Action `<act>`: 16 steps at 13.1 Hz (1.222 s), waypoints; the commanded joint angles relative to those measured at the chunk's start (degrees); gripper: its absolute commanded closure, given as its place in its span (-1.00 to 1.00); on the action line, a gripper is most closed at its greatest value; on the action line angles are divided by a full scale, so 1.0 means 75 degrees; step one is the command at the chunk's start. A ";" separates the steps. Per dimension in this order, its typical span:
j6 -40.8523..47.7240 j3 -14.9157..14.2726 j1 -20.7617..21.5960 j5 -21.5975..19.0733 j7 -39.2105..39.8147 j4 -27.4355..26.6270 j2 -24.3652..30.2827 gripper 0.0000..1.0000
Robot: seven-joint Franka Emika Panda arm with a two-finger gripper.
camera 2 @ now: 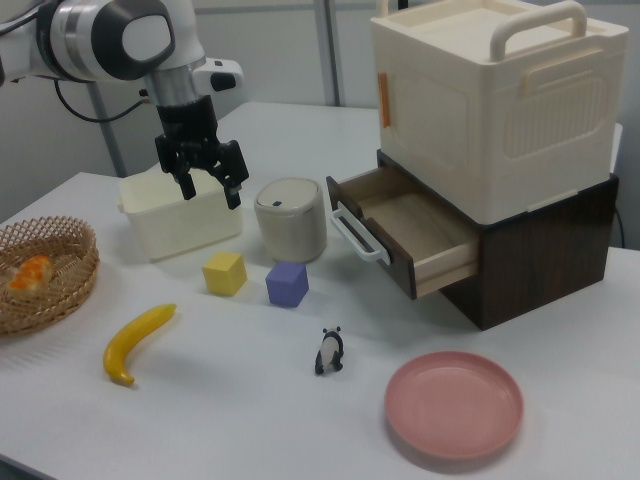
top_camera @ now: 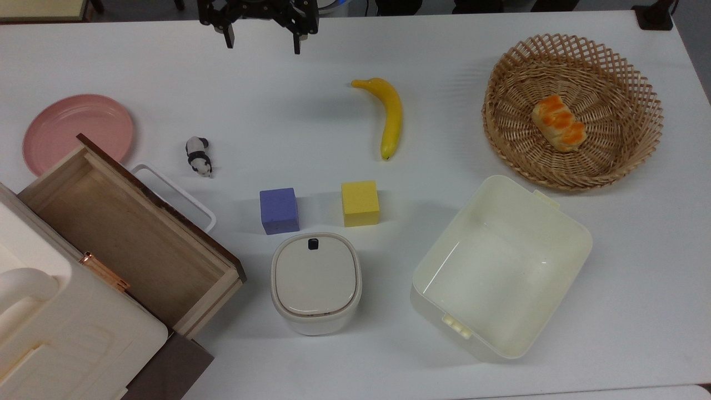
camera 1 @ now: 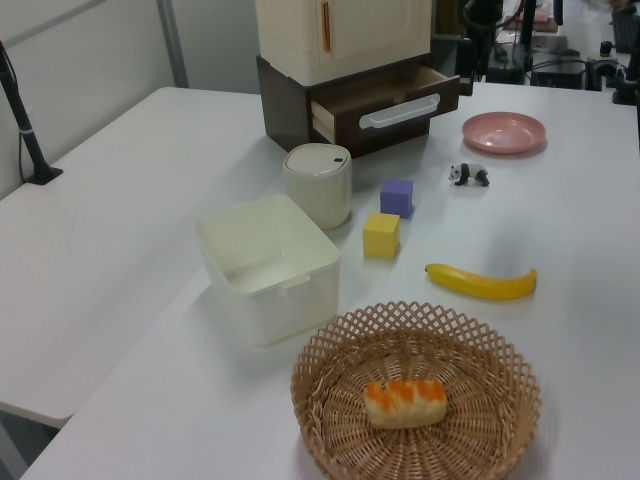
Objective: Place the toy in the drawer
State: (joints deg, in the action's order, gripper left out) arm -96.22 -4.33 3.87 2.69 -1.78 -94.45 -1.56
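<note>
End effector (top_camera: 260,40) hung open and empty, high over the counter (top_camera: 311,116), well apart from the toy (top_camera: 198,156); step was the approach, grasp not yet made. Toy stood on the counter just beside the open drawer (top_camera: 89,222), near its handle. Next move likely needs descent over the toy, then a narrow pinch.

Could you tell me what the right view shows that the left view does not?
The right view alone clearly shows the arm with its gripper, jaws open, high over the table, and the cream box's loop handle. The left view alone shows the bread's full striped top inside the basket. Both share the toy standing on the table and the open drawer.
</note>
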 commanded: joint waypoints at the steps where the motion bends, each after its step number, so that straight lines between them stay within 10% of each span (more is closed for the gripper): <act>1: 0.0267 -0.0043 0.0012 -0.0172 -0.0008 0.0090 0.0068 -1.00; 16: 0.0396 -0.0289 -0.0538 -0.0160 0.1829 0.0090 0.0114 -1.00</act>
State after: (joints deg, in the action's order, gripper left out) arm -95.94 -6.30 1.83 2.69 6.30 -94.43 -1.50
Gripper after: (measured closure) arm 0.000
